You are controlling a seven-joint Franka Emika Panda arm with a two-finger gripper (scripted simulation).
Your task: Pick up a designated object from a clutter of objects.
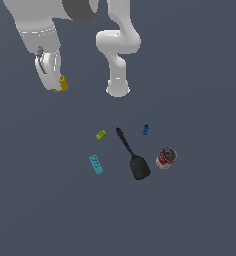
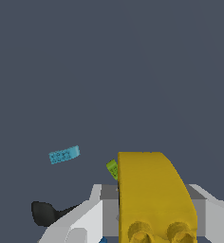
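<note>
Yellow-orange brick [image 1: 63, 83] is clamped in the gripper [image 1: 60, 86], raised well apart from the green brick [image 1: 101, 134] and spatula [image 1: 132, 155].

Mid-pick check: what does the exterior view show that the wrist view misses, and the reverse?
Only the exterior view shows the tin can and the arm's body. Only the wrist view shows the yellow brick's studs close up, clamped between the fingers. Both share the yellow brick held in the gripper, the green brick, the cyan brick, the dark blue brick and the black spatula.
</note>
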